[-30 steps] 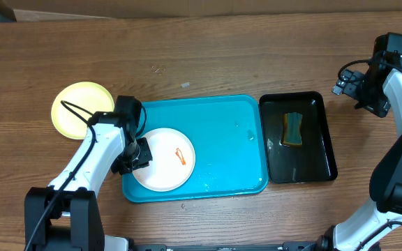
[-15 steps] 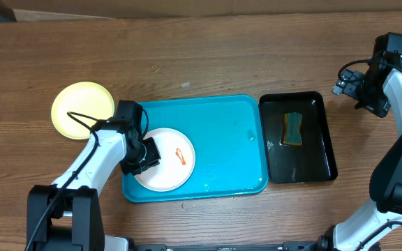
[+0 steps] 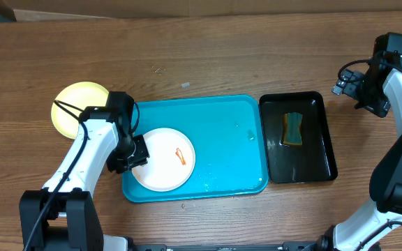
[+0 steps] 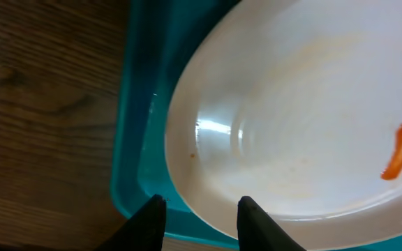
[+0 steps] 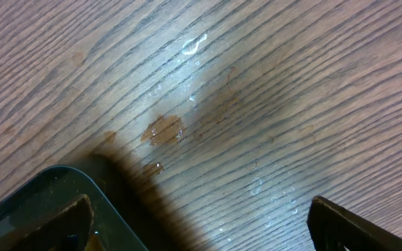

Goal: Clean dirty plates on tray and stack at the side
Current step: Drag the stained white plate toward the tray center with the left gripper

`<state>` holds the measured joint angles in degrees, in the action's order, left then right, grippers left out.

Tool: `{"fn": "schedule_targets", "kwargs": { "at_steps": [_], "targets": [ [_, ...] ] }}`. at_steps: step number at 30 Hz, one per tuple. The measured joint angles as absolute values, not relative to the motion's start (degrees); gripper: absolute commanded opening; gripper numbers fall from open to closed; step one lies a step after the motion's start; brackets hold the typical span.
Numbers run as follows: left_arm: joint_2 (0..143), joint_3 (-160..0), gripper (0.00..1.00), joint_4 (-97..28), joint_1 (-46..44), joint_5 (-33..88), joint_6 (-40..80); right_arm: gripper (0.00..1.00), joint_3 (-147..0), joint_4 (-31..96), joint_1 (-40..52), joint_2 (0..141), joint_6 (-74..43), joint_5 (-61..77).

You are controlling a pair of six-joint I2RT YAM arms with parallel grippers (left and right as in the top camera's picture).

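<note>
Overhead: turquoise tray [image 3: 222, 139] lies at frame centre on the wood bench [image 3: 208, 56]. One white plate [image 3: 162, 159] sits in the tray's lower-left part, with a small orange smear [image 3: 181, 156] right of its middle. A pale yellow-green plate [image 3: 72, 104] lies on the bench left of the tray, apart from it, partly covered by the left arm.

Left hand [image 3: 134, 155] is at the white plate's left edge. In the left wrist view its fingers stand partly apart, one over the tray floor by the rim, the other over the plate, with the plate's edge showing in the gap. I cannot tell whether either finger touches the plate.

Right hand [image 5: 201, 223] hangs over bare bench at the right of the overhead frame, released, fingers spread wide, nothing between them. Wet spots [image 5: 165, 129] show on the wood below it.

Black tray [image 3: 324, 150] lies just right of the turquoise tray, with a sponge [image 3: 293, 129] in it.
</note>
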<state>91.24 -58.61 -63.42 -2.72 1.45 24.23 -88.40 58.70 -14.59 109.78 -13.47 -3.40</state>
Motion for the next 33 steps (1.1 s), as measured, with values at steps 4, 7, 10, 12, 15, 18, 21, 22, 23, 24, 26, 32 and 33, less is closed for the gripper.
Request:
{"fn": "schedule_targets", "kwargs": {
  "at_steps": [4, 7, 10, 12, 15, 18, 21, 22, 23, 24, 26, 32, 33],
  "targets": [
    [91.2, -55.7, 0.38, -59.5, -2.7, 0.0, 24.2, 1.0, -88.4, 58.7, -14.6, 109.8, -13.5, -3.4],
    [91.2, -52.3, 0.38, -56.0, -2.7, -0.5, 24.3, 1.0, -88.4, 58.7, -14.6, 109.8, -13.5, -3.4],
    [91.2, -50.1, 0.38, -53.4, -2.7, 0.0, 24.3, 1.0, -88.4, 58.7, -14.6, 109.8, -13.5, -3.4],
    [91.2, -49.6, 0.37, -52.2, -2.7, 1.5, 24.5, 1.0, -88.4, 58.8, -14.6, 109.8, -13.5, -3.4],
    [91.2, -49.4, 0.37, -50.5, -2.7, 4.5, 24.5, 1.0, -88.4, 58.7, -14.6, 109.8, -13.5, -3.4],
    [91.2, -49.4, 0.39, -48.8, -2.7, 8.4, 24.5, 1.0, -88.4, 58.7, -14.6, 109.8, -13.5, -3.4],
    [91.2, -49.3, 0.44, -45.8, -2.9, 12.9, 24.5, 1.0, -88.4, 58.7, -14.6, 109.8, -13.5, -3.4],
    [91.2, -49.3, 0.45, -44.3, -3.3, 14.6, 24.7, 1.0, -88.4, 58.7, -14.6, 109.8, -13.5, -3.4],
    [91.2, -49.3, 0.46, -43.0, -3.7, 15.9, 24.8, 1.0, -88.4, 58.7, -14.6, 109.8, -13.5, -3.4],
    [91.2, -49.3, 0.47, -41.5, -4.4, 17.3, 24.9, 1.0, -88.4, 58.7, -14.6, 109.8, -13.5, -3.4],
    [91.2, -49.2, 0.47, -38.7, -6.1, 19.5, 25.1, 1.0, -88.4, 58.7, -14.6, 109.8, -13.5, -3.4],
    [91.2, -49.5, 0.45, -36.6, -11.3, 23.0, 25.5, 1.0, -88.4, 58.7, -14.6, 109.8, -13.5, -3.4],
    [91.2, -49.9, 0.45, -37.6, -11.6, 23.1, 25.5, 1.0, -88.4, 58.7, -14.6, 109.8, -13.5, -3.4]
  ]
}}
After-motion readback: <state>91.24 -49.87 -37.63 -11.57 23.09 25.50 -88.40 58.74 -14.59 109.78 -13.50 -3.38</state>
